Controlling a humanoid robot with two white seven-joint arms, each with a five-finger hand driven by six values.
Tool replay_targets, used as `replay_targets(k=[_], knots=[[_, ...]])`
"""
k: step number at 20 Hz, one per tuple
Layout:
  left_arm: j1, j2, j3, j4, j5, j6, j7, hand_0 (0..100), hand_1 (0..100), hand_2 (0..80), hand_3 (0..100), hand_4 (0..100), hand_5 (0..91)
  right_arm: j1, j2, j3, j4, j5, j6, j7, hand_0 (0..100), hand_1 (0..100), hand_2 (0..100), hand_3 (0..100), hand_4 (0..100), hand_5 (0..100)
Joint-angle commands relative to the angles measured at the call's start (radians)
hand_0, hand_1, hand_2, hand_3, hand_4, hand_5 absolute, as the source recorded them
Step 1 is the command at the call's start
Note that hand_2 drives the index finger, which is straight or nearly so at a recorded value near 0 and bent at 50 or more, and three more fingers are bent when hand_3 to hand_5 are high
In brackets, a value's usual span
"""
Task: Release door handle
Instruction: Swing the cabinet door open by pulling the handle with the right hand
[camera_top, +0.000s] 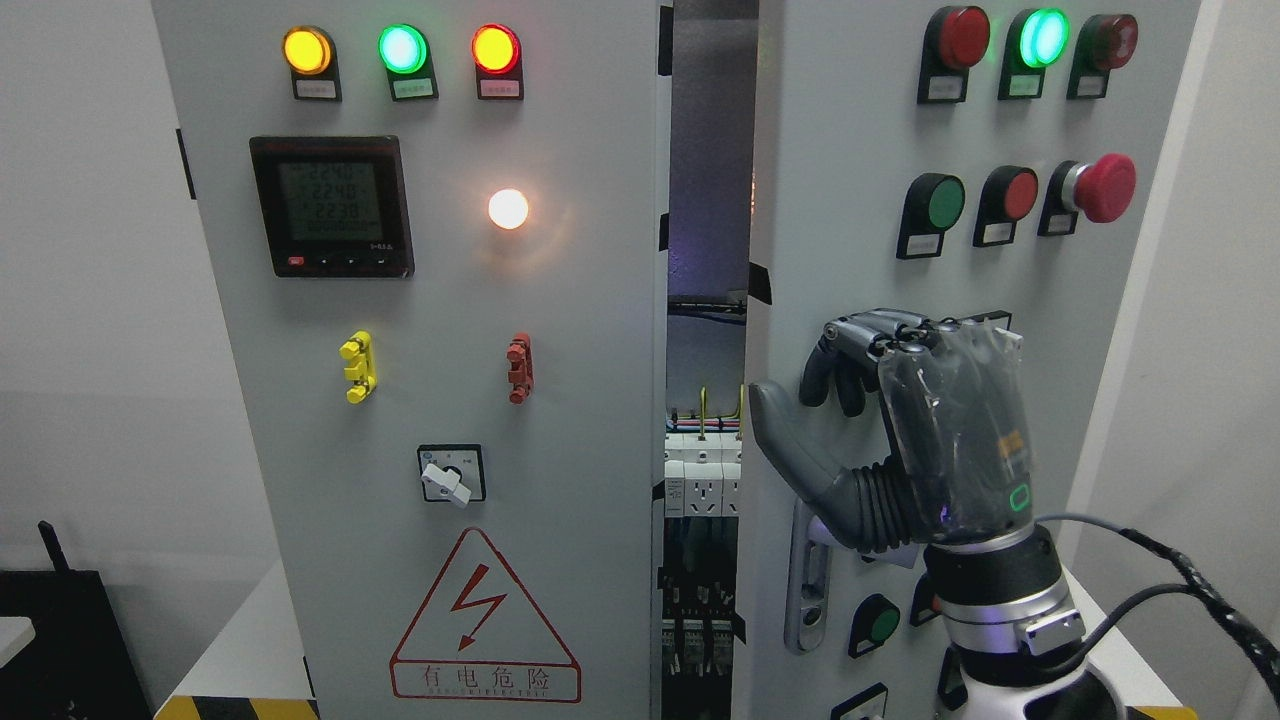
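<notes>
Rising from the lower right, the right hand (900, 420) stands in front of the right cabinet door (860, 250), fingers (850, 365) loosely curled and holding nothing, thumb out to the left. Just below it, the silver door handle (808, 590) hangs free on that door, which stands ajar, showing breakers (700, 480) farther in.

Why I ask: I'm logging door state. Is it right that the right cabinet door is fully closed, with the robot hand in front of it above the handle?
Not quite. The head view shows the right cabinet door ajar, exposing breakers. The right robot hand is above the handle.
</notes>
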Motion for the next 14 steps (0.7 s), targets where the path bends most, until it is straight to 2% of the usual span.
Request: replay_targets(k=[1,6,7,10,14], knots=[[0.000,0.000,0.000,-0.031,0.001,0.001,0.001,12,39,0.0,0,0,0.0,0.040,0.020,-0.101,-0.036,0.006,-0.013,-0.004,48,20,79,100,100,99],[0.000,0.000,0.000,-0.031,-0.001,0.001,0.001,12,39,0.0,0,0,0.0,0.095,0.026,-0.158,-0.069,0.006,-0.058,-0.004,48,20,79,100,100,99],[0.000,0.000,0.000,-0.031,-0.001,0.001,0.001,12,39,0.0,0,0,0.0,0.102,0.037,-0.172,-0.072,0.007,-0.066,-0.010,48,20,80,100,100,99],[0.000,0.000,0.000,-0.031,-0.001,0.001,0.001,12,39,0.0,0,0,0.0,0.105,0.049,-0.216,-0.072,0.013,-0.107,-0.021,49,19,80,100,100,99],[0.000,0.000,0.000,-0.031,-0.001,0.001,0.001,12,39,0.0,0,0,0.0,0.115,0.066,-0.244,-0.074,0.015,-0.145,-0.022,49,19,81,100,100,99]])
